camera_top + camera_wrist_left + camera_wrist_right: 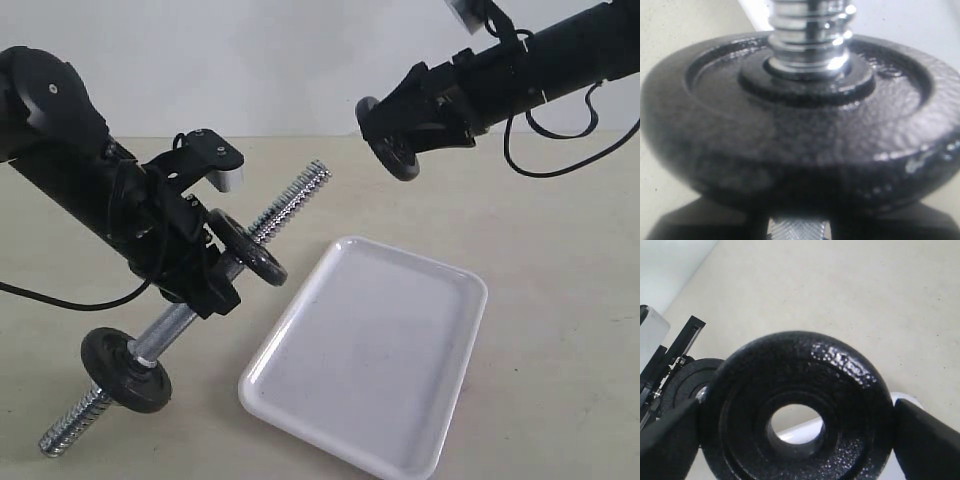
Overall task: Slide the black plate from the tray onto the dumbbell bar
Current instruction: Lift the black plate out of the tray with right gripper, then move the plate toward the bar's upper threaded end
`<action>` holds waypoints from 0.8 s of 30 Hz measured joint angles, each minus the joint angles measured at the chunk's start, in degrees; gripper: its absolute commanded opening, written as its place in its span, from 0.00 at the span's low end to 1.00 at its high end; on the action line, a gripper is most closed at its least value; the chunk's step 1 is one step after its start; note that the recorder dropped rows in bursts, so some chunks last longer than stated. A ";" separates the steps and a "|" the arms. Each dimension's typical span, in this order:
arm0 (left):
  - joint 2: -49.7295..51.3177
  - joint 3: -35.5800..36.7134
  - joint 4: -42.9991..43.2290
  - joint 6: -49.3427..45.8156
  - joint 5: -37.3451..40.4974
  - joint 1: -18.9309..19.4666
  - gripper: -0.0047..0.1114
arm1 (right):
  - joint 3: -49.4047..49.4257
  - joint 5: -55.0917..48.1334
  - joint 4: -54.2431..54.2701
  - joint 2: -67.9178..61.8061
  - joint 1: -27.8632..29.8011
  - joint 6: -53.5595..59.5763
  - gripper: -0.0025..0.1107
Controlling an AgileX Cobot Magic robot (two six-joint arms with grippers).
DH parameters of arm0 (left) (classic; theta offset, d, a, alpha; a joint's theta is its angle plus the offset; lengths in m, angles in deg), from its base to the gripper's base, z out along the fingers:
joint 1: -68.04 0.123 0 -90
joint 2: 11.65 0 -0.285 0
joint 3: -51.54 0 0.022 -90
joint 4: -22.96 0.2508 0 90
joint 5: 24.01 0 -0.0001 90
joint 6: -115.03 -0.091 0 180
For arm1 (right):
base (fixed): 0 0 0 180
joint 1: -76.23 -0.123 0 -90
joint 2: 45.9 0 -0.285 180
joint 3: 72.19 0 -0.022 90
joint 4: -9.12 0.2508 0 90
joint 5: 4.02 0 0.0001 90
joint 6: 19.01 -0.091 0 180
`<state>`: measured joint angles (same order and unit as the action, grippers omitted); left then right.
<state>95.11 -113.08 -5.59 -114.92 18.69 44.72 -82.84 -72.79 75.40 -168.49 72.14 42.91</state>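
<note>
The right fingers [925, 440] stand wide apart and clamp the black plate [392, 153] by opposite edges of its rim, one on each side. The plate hangs in the air, clear of the worktop [560, 330], tilted on edge, up beyond the far side of the tray [262, 362] and well apart from it. In the right wrist view the plate's central hole is unobstructed, and a sliver of white tray shows through it.

The left fingers [213, 293] are closed on the dumbbell bar [290, 205] around its smooth middle. The bar slants across the left of the scene: its high threaded end points up toward the middle of the exterior view, and its low threaded end lies down by the worktop near the front left — whether it touches there cannot be told.

Two other black discs sit on the bar. A second plate [248, 248] is threaded on just above the left fingers, close against them; the left wrist view shows it from very near, with the shiny spiral thread rising through its hole and a knurled stretch of bar under it between the dark fingers. A third plate [125, 370] sits lower down, near the bar's bottom end, below the left fingers.

The tray lies flat on the worktop — just right of the bar, its long side roughly along the bar's slant, with nothing on its glossy white floor.
</note>
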 measured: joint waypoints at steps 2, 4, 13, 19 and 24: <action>0.00 0.00 0.00 0.00 0.00 0.00 0.08 | 0.00 0.00 0.00 0.00 0.00 -0.57 0.02; 0.00 0.00 0.00 0.00 0.00 0.00 0.08 | 0.00 0.00 0.00 0.00 0.00 -0.89 0.02; 0.00 0.00 0.00 -0.11 0.00 0.00 0.08 | 0.00 0.27 0.35 -2.85 -0.55 -2.86 0.02; 0.00 0.00 0.00 -0.22 0.00 0.00 0.08 | 0.00 0.18 -0.04 -4.03 -1.83 -3.10 0.02; 0.00 0.00 0.00 -0.22 0.00 0.00 0.08 | 0.00 0.18 0.07 -4.03 -1.83 -5.13 0.02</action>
<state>95.11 -113.08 -5.59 -115.14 18.69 44.72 -82.84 -72.61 75.47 -172.51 70.31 37.78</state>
